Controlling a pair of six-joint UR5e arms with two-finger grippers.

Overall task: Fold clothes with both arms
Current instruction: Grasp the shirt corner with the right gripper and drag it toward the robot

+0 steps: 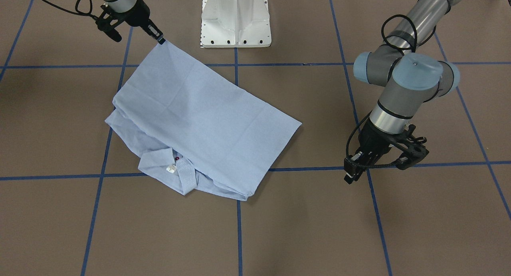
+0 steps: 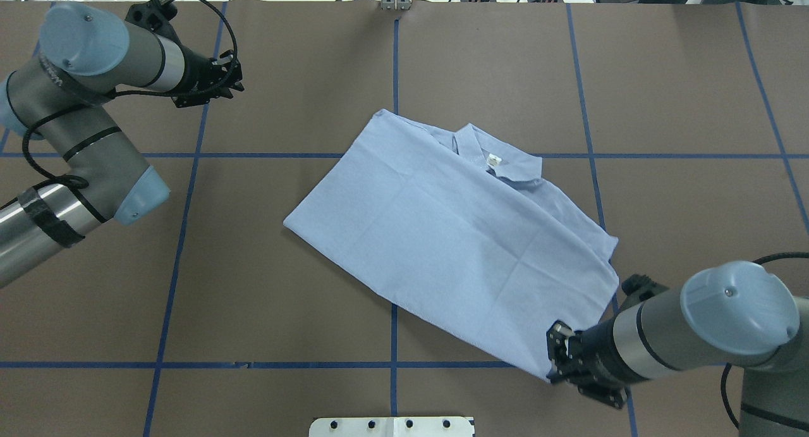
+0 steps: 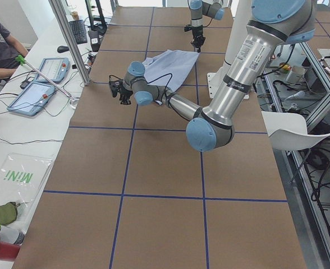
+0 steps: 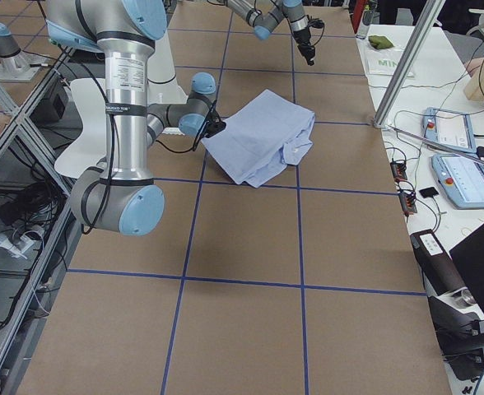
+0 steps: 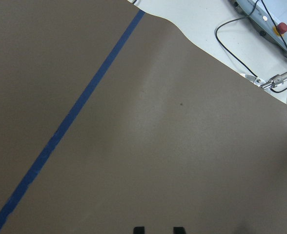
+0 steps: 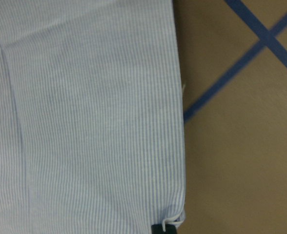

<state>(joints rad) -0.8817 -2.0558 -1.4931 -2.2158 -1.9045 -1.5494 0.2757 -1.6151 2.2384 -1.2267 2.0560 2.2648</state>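
The light blue striped shirt lies folded on the brown table, also seen from overhead. Its collar with the white label faces away from the robot. My right gripper is shut on the shirt's near corner, also overhead. In the right wrist view the hem corner sits at the fingertips. My left gripper is open and empty, low over bare table well clear of the shirt, also overhead. The left wrist view shows its fingertips apart over brown table.
The white pedestal base stands at the robot's edge of the table. Blue tape lines cross the brown surface. Beyond the far edge are a side table with tablets, cables and an aluminium post.
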